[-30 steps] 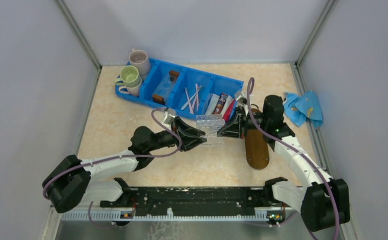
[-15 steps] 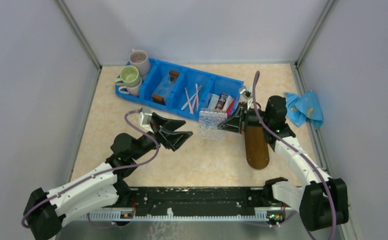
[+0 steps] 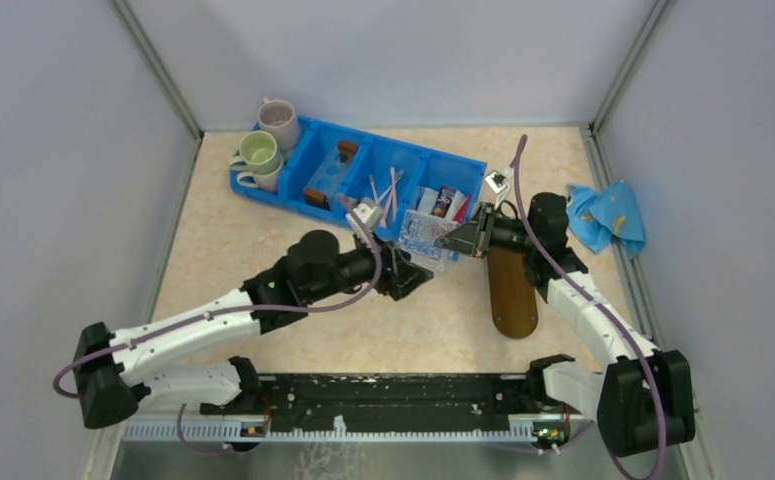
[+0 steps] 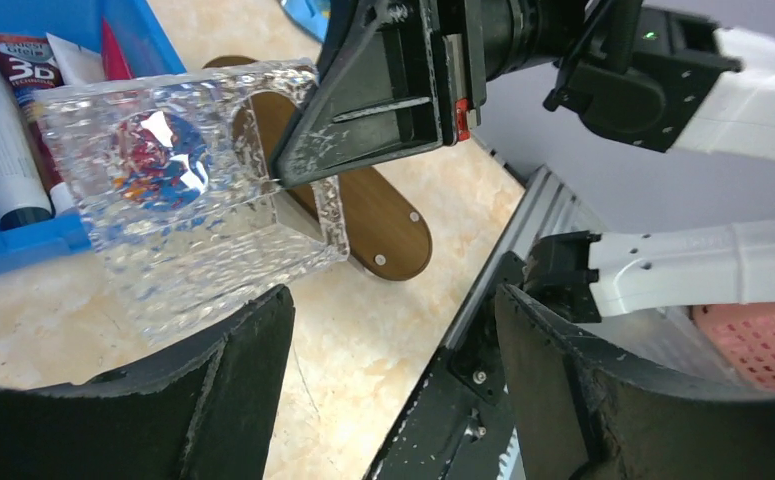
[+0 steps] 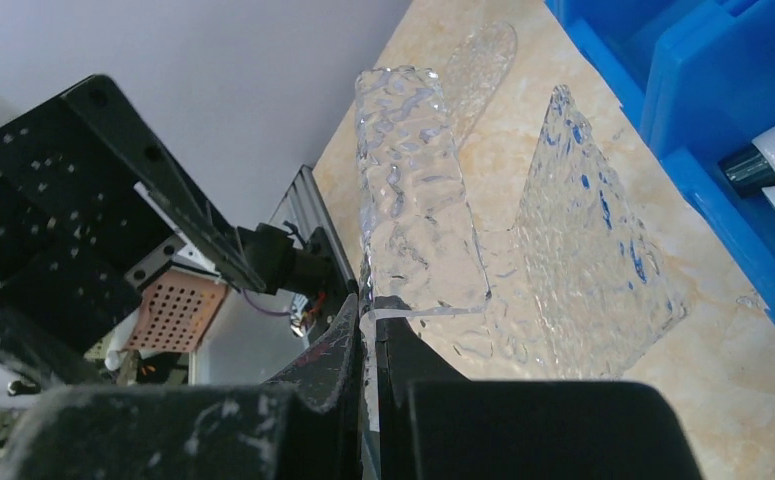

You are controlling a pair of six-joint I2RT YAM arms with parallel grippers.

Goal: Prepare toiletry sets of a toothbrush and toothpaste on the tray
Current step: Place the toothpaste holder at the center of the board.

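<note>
My right gripper (image 3: 460,240) is shut on the rim of a clear textured holder (image 3: 425,234), holding it tilted well above the table beside the blue bin (image 3: 293,170). The holder also shows in the left wrist view (image 4: 183,190) and the right wrist view (image 5: 418,200). My left gripper (image 3: 418,275) is open and empty, just beside the holder and not touching it. The dark brown oval tray (image 3: 513,285) lies bare under the right arm. Pale toothbrushes (image 3: 383,195) and toothpaste tubes (image 3: 441,203) lie in the bin.
Three mugs (image 3: 279,122) (image 3: 259,151) stand at the bin's left end. Small brown blocks (image 3: 346,152) sit in a bin compartment. A blue cloth (image 3: 608,215) lies at the right wall. The rail (image 3: 383,395) runs along the near edge.
My left arm pulled back to the left, then swung forward and right, up to the holder. My right gripper carried the holder slightly back toward the bin and tilted it.
</note>
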